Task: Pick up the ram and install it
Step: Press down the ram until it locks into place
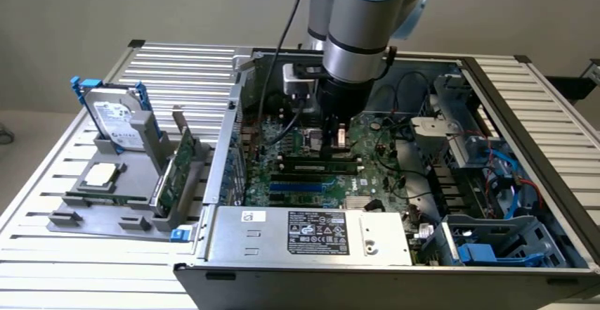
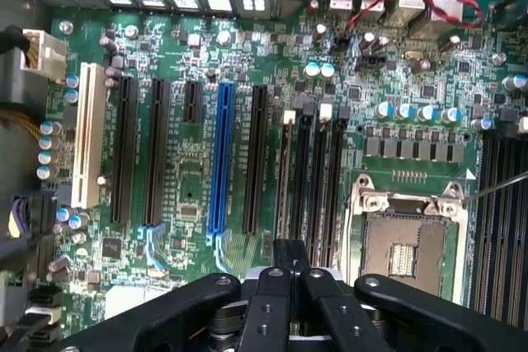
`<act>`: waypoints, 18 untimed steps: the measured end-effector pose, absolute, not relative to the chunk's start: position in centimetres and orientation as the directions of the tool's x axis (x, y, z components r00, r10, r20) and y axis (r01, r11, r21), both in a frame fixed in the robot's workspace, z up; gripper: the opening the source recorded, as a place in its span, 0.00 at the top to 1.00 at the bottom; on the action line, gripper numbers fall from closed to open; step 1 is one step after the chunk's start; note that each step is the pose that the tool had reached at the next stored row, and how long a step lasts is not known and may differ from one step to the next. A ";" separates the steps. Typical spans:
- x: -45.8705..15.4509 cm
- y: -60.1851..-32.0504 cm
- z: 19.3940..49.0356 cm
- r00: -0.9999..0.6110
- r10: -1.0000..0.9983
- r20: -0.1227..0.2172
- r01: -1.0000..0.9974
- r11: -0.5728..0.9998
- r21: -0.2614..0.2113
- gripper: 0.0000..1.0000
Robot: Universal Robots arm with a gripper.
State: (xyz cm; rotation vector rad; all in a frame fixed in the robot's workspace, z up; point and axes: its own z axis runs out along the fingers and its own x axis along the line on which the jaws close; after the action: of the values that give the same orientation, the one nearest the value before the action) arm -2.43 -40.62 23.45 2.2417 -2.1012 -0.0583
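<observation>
Inside the open computer case [image 1: 281,236], the ram [image 1: 319,161] stands on edge along a slot of the motherboard [image 1: 375,173], a long dark stick with a green lower edge. My gripper [image 1: 338,145] hangs straight above its middle, fingertips at or just over its top edge. In the wrist view the gripper [image 2: 289,245] has both fingers pressed together with no gap, lined up with the row of black memory slots [image 2: 318,179] beside the CPU socket [image 2: 408,241]. Contact with the ram is hidden by the fingers.
A grey fixture [image 1: 89,218] at the exterior view's left holds a hard drive [image 1: 117,124], a CPU chip [image 1: 100,176] and a tall green expansion card [image 1: 173,173]. The power supply [image 1: 314,233], drive cage [image 1: 497,243] and cables [image 1: 511,176] crowd the case. Long expansion slots [image 2: 221,158] lie beside the memory slots.
</observation>
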 end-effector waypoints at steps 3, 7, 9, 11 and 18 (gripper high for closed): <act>-2.0 -40.6 23.5 0.069 -0.997 0.019 -0.995 -0.068 0.076 0.89; -1.5 -40.6 23.4 0.075 -0.997 0.019 -0.994 -0.073 0.076 0.89; -1.5 -40.6 23.3 0.077 -0.997 0.019 -0.994 -0.075 0.076 0.89; -1.4 -40.6 23.1 0.079 -0.997 0.021 -0.994 -0.077 0.076 0.89; -1.4 -40.6 22.4 0.084 -0.996 0.031 -0.994 -0.082 0.077 0.89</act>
State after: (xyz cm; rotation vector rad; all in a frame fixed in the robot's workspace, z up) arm -1.39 -40.64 22.38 2.2543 -2.0739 -0.0454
